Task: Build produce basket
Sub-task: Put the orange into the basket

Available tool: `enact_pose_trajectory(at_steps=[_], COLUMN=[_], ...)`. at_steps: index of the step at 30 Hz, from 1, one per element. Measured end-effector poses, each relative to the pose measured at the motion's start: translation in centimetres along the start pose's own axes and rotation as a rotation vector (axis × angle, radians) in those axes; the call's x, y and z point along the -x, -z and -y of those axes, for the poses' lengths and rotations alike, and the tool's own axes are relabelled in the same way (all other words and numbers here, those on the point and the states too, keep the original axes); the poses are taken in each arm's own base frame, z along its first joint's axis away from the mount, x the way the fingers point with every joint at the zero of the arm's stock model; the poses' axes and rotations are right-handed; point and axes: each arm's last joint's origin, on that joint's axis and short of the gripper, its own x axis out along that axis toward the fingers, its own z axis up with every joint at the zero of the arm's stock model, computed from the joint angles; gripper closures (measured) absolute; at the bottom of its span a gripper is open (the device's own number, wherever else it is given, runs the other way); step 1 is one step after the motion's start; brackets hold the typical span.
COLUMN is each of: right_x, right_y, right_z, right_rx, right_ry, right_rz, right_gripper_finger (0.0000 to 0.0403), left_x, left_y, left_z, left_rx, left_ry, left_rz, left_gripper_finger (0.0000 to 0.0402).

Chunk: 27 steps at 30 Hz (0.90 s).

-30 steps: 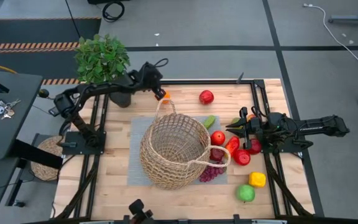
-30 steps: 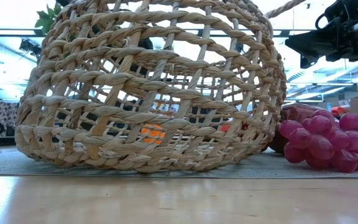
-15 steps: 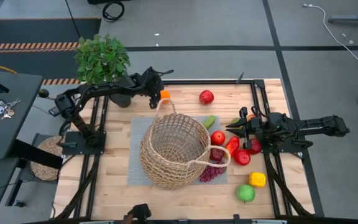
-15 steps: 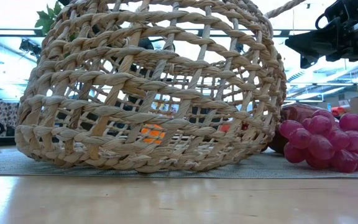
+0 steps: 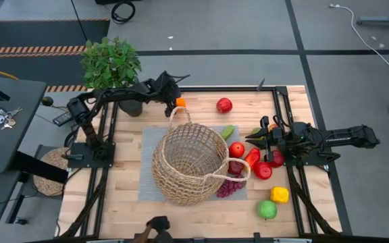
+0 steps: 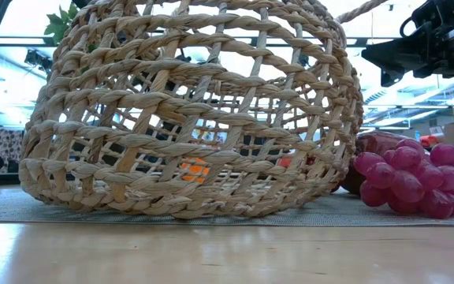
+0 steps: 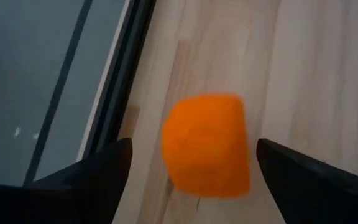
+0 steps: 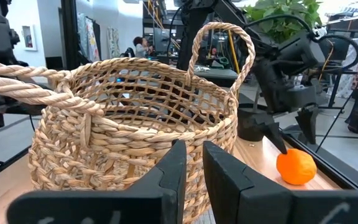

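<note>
Basket [image 5: 189,164]: rough open-weave wicker, matt tan. Table [image 5: 123,209]: pale wood planks, smooth, slight sheen. Mat [image 5: 147,169]: grey cloth, matt. Grapes [image 6: 416,180]: glossy purple. Orange [image 7: 207,144]: matt. Fingers [image 8: 227,180]: matt black plastic.

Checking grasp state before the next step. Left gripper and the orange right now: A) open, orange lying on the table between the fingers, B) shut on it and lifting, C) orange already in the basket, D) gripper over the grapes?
A: the left gripper stands open, with the orange between its fingers on the table.
</note>
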Motion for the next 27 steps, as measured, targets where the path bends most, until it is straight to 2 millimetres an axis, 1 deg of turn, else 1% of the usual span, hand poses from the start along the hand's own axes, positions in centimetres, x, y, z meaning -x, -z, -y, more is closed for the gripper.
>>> enact_pose_trajectory(at_steps=[5,10,14,18,20,24,27], right_x=[0.0,0.0,0.0,0.0,0.0,0.0,0.0], right_y=[0.0,0.0,0.0,0.0,0.0,0.0,0.0], right_z=[0.0,0.0,0.0,0.0,0.0,0.0,0.0], right_rx=[0.000,0.000,0.000,0.000,0.000,0.000,0.000], right_ry=[0.000,0.000,0.000,0.000,0.000,0.000,0.000], right_rz=[0.000,0.000,0.000,0.000,0.000,0.000,0.000], right_gripper_finger=[0.0341,0.0341,0.0341,0.0341,0.0341,0.0341,0.0341], left_x=[0.0,0.1,-0.8,-2.8,-3.4,-3.7,-3.5], left_y=[0.0,-0.3,0.1,0.9,1.1,0.9,0.9], left_z=[-0.8,-0.7,-0.5,0.5,1.0,1.4,1.4], left_rx=[0.050,0.114,0.154,0.147,0.136,0.114,0.110], left_ry=[0.029,0.099,0.110,0.122,0.103,0.087,0.081], left_rz=[0.062,0.113,0.085,0.013,-0.021,-0.035,-0.035], left_gripper_finger=[0.0049,0.0049,0.0049,0.0049,0.0049,0.0056,0.0068])
